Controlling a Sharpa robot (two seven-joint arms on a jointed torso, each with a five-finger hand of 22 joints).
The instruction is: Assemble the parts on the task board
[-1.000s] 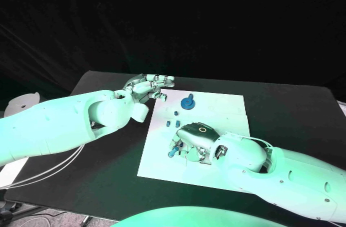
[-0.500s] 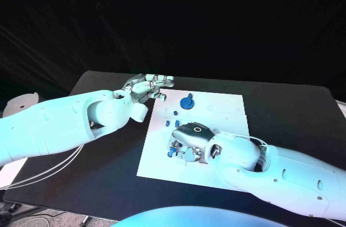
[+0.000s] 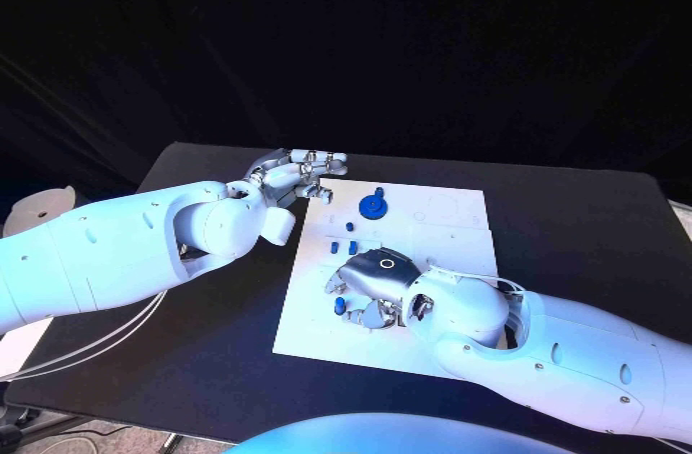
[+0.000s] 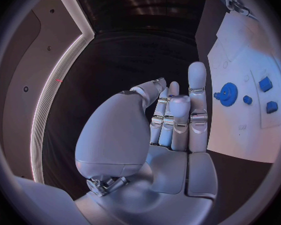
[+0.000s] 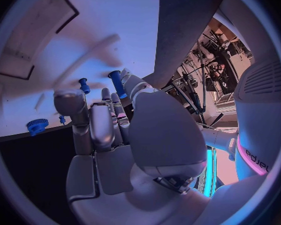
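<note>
One blue peg [image 5: 117, 78] upright, right hand [image 3: 372, 283] opening

My arms' [image 3: 130, 254] shells look like smooth, glossy white plastic. My right hand [image 3: 369, 284] and left hand [image 3: 296, 174] show brushed silver metal. The task board [image 3: 433, 214] is matt white; the table [image 3: 577, 214] matt black.

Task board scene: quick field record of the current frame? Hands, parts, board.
board: white task board in the middle of the black table
left hand: at the board's far left corner, fingers curled in, holding nothing
right hand: low over the board's near half, fingers by a blue peg; grip cannot be told
blue gear: on the board's far part
small blue parts: between gear and right hand
</note>
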